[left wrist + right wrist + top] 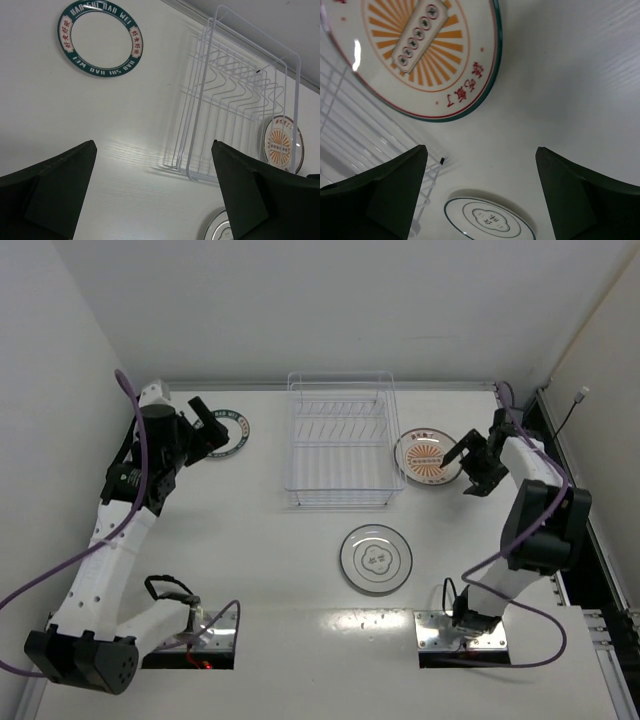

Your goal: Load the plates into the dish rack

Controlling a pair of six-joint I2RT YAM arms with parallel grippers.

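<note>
The white wire dish rack (338, 444) stands at the middle back of the table, with no plates in it. The teal-rimmed plate (240, 430) lies flat to its left. The orange sunburst plate (428, 456) lies flat to its right. The grey-ringed flower plate (376, 559) lies in front of the rack. My left gripper (211, 429) is open and empty, above the teal plate's left edge. My right gripper (467, 468) is open and empty, just right of the sunburst plate. The left wrist view shows the teal plate (100, 39) and the rack (235, 85). The right wrist view shows the sunburst plate (420, 50) and the grey-ringed plate (490, 220).
White walls close in the table at the left, back and right. Both arm bases (200, 640) sit on metal plates at the near edge, with purple cables looping beside them. A dark gap with hardware (590, 570) runs along the right edge.
</note>
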